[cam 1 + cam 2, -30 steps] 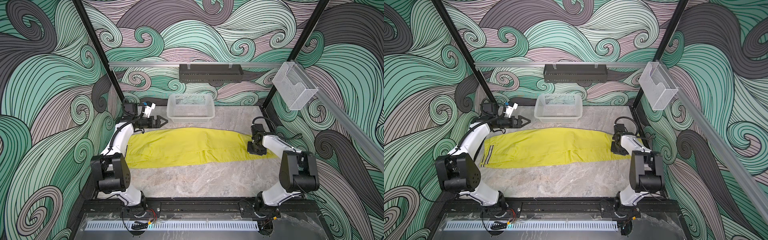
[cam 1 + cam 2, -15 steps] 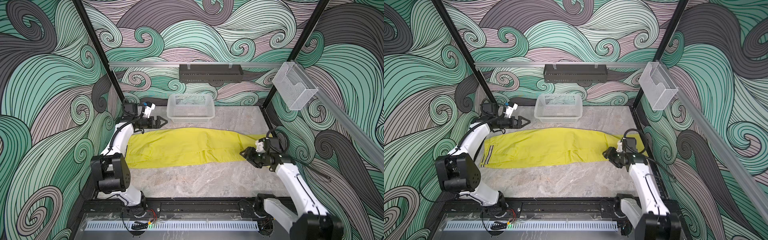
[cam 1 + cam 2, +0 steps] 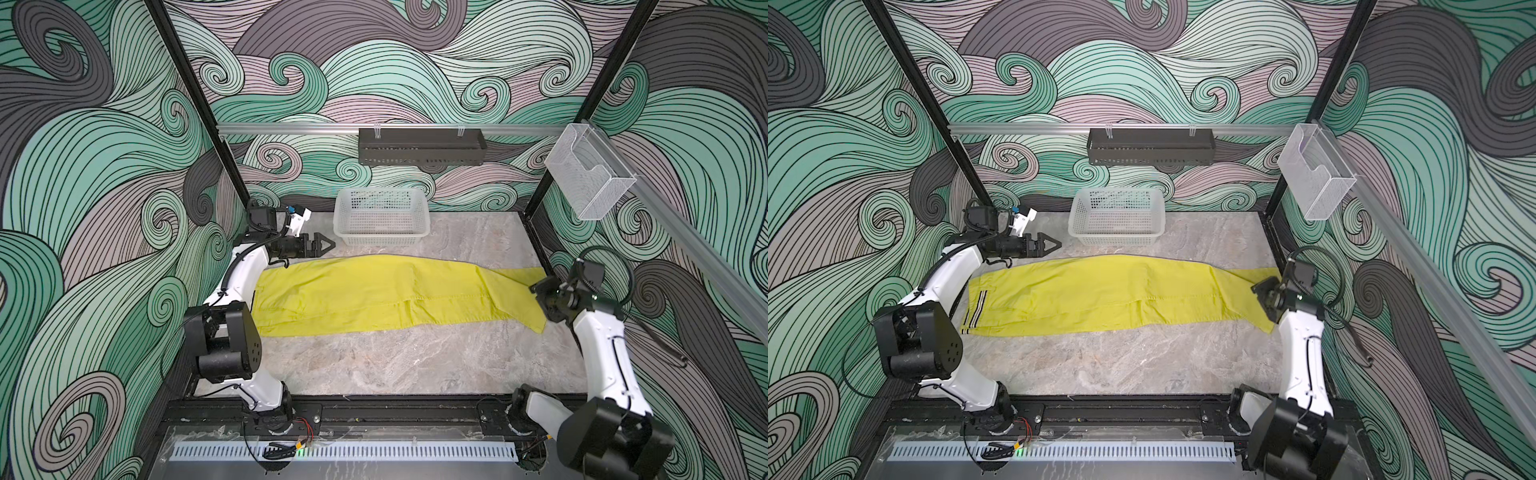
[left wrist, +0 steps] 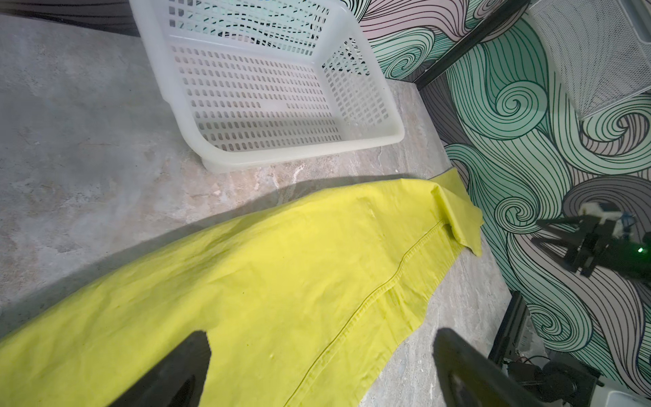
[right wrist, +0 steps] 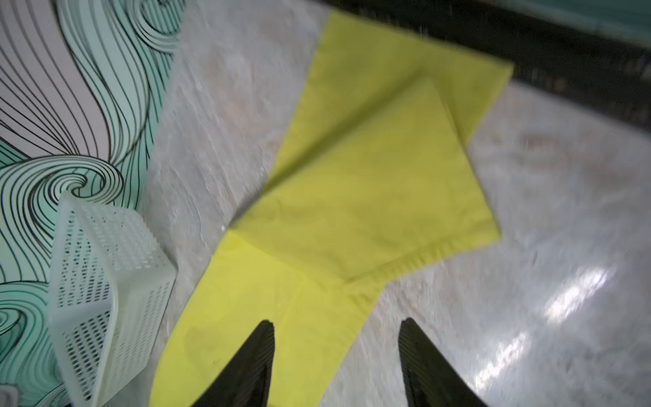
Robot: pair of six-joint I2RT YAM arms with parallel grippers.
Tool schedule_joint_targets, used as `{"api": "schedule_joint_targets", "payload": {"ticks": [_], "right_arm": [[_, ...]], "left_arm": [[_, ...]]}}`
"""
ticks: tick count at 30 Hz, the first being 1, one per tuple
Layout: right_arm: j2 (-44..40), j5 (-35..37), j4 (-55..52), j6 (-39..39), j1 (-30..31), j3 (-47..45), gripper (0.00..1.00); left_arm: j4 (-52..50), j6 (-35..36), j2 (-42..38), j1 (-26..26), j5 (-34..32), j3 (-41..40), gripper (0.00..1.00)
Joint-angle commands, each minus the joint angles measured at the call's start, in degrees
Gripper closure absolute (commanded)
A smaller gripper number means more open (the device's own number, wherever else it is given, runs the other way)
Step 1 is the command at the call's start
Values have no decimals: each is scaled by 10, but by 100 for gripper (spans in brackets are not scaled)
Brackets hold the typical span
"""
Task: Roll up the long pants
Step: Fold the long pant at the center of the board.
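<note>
The long pants [image 3: 374, 295] [image 3: 1100, 295] lie flat across the marble table, bright yellow-green. Their dark-striped waistband [image 3: 978, 309] is at the left. The leg ends at the right are folded over on a slant [image 3: 515, 299] [image 5: 370, 176]. My left gripper [image 3: 328, 243] [image 3: 1054, 243] [image 4: 321, 334] hovers open past the pants' far edge, near the waist end, with nothing between its fingers. My right gripper [image 3: 540, 291] [image 3: 1260, 291] [image 5: 337, 321] is open well above the folded leg ends, and holds nothing. It also shows in the left wrist view as the right gripper [image 4: 563, 232].
A white perforated basket [image 3: 381, 216] [image 3: 1117, 220] [image 4: 299, 151] [image 5: 105, 282] stands behind the pants at the back middle. A black tray [image 3: 422, 145] hangs on the back rail and a clear mesh holder [image 3: 590, 178] on the right rail. Patterned walls close in three sides.
The right gripper has opened, let go of the leg ends, lifted and drawn back to the right. The leg ends now lie folded over. The left arm has not moved.
</note>
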Motion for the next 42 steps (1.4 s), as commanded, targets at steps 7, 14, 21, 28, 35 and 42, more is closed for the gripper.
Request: {"api": "schedule_joint_targets", "payload": {"ticks": [7, 14, 21, 28, 35, 42], "right_arm": [[223, 143, -12, -206, -24, 80, 53], [311, 164, -4, -212, -28, 67, 53], [370, 191, 13, -216, -29, 82, 53], [409, 168, 10, -228, -30, 111, 77], [418, 160, 7, -233, -30, 116, 82], [468, 156, -29, -234, -30, 163, 96]], "left_arm": [[-61, 41, 42, 13, -41, 38, 1], [-96, 47, 81, 13, -44, 56, 1], [-130, 50, 119, 13, -20, 89, 2], [-158, 62, 131, 13, -9, 105, 1], [-170, 66, 138, 13, -6, 113, 2], [-182, 75, 142, 13, -2, 119, 1]]}}
